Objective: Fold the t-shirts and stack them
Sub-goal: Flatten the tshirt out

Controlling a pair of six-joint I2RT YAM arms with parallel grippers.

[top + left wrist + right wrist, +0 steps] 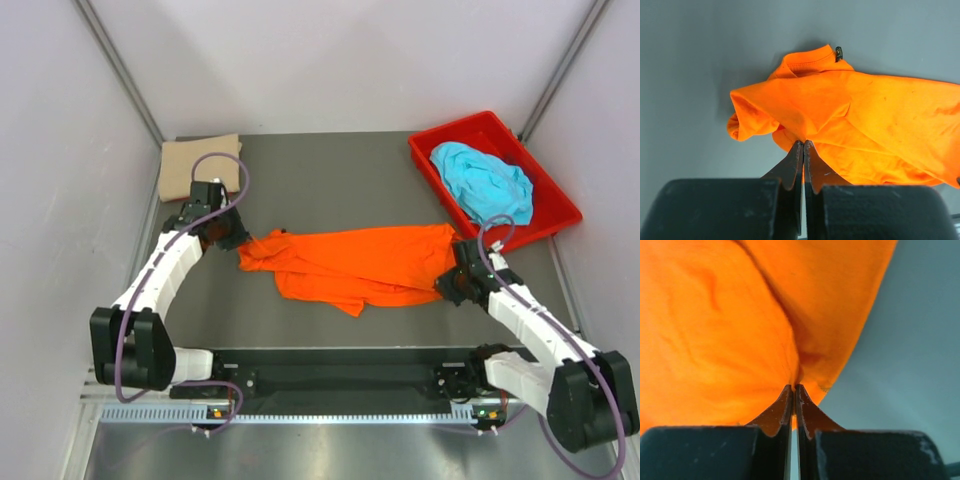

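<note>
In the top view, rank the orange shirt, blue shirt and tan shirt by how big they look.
Largest: orange shirt.
Then blue shirt and tan shirt, nearly alike, too close to rank.

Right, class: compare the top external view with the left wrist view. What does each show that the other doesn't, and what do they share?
Only the top external view shows the tan shirt at the far left corner, the turquoise shirt in the red bin, and the right tool at one end of the orange shirt. Only the left wrist view shows the left tool pinched shut on a fold below the collar. Both show the orange shirt, the left tool and the grey table.
</note>
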